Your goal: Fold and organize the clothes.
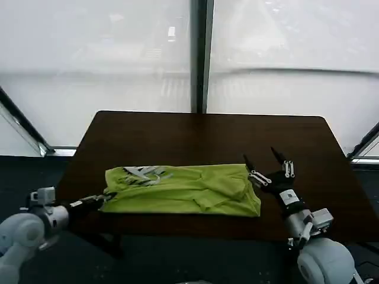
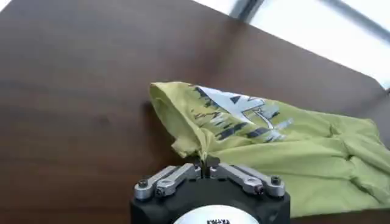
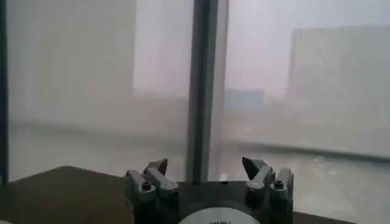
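One left end effector (image 2: 205,159) pinches the T-shirt (image 1: 183,189) — right end effector (image 1: 265,160) spread.

No legible wording anywhere. White-and-grey print on the lime-green T-shirt (image 2: 244,112): jagged shapes with rows of marks, too small and creased to read as letters. Dark lettering on the white plate of the left pincer (image 2: 205,162), cut off and unreadable.
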You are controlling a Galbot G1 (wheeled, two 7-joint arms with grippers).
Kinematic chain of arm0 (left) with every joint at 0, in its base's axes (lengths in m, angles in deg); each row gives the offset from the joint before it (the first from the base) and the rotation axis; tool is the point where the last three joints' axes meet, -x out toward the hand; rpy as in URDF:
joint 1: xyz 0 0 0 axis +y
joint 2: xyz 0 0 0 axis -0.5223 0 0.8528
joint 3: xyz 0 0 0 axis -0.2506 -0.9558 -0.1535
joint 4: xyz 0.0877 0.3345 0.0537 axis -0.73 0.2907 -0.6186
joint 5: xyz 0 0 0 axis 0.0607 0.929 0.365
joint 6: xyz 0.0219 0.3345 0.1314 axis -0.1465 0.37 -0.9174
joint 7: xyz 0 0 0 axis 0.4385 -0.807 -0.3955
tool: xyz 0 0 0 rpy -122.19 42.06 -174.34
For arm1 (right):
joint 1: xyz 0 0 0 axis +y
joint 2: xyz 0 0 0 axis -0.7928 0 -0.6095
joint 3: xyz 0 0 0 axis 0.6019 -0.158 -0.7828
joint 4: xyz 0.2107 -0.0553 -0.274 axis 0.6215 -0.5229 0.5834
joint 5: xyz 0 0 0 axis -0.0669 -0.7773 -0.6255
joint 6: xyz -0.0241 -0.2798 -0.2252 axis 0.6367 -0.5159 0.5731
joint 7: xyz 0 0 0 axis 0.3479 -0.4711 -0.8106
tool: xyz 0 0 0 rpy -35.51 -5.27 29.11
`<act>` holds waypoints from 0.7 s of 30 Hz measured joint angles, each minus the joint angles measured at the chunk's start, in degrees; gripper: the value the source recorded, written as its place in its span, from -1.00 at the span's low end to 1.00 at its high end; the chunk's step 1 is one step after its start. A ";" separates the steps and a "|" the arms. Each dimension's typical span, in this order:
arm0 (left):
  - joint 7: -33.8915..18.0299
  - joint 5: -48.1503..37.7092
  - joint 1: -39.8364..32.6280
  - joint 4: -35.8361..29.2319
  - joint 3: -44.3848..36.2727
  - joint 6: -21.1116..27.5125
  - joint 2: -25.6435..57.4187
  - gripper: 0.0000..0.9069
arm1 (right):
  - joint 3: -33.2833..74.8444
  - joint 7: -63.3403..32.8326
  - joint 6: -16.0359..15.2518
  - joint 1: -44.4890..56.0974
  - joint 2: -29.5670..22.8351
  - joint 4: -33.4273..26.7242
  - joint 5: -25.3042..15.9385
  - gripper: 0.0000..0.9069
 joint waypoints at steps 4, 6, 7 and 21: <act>-1.21 1.93 1.04 -1.85 1.83 -0.06 -0.40 -1.00 | -0.75 -1.28 -0.02 -0.83 -0.38 -0.52 -0.80 0.94; -1.45 3.35 1.59 -2.67 3.01 -0.08 -0.39 -1.00 | -1.20 -1.86 -0.05 -1.41 -0.54 -0.86 -0.81 0.94; -1.64 4.36 2.00 -3.13 3.77 -0.09 -0.32 -1.00 | -1.43 -2.03 -0.06 -1.71 -0.61 -1.02 -0.81 0.94; -3.00 12.75 14.32 -9.17 19.27 -0.16 -1.24 -1.00 | -1.98 -3.15 -0.64 -3.34 -1.66 -1.15 -1.05 0.94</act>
